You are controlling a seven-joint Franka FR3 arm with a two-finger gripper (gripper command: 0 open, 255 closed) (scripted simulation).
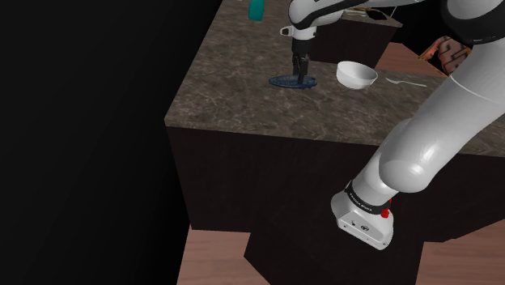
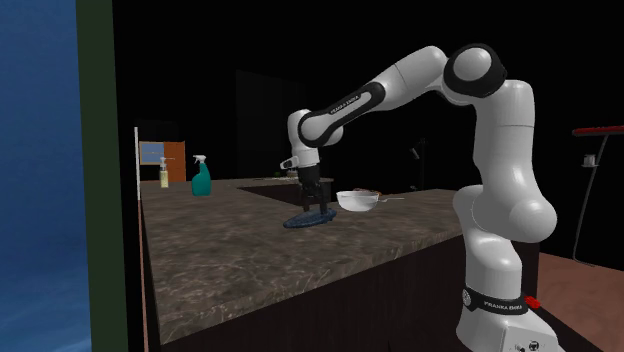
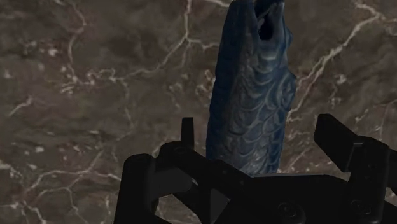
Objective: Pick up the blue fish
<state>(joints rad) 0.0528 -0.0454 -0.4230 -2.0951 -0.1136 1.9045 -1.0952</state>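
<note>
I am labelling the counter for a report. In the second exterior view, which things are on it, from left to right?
yellow bottle → teal spray bottle → blue fish → white bowl

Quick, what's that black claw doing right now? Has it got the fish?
Gripper: open, holding nothing; the blue fish lies on the countertop between its fingers, not clasped.

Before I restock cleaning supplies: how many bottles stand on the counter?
2: a teal spray bottle and a yellow pump bottle beside it, at the counter's far end; the arm may hide others.
</note>
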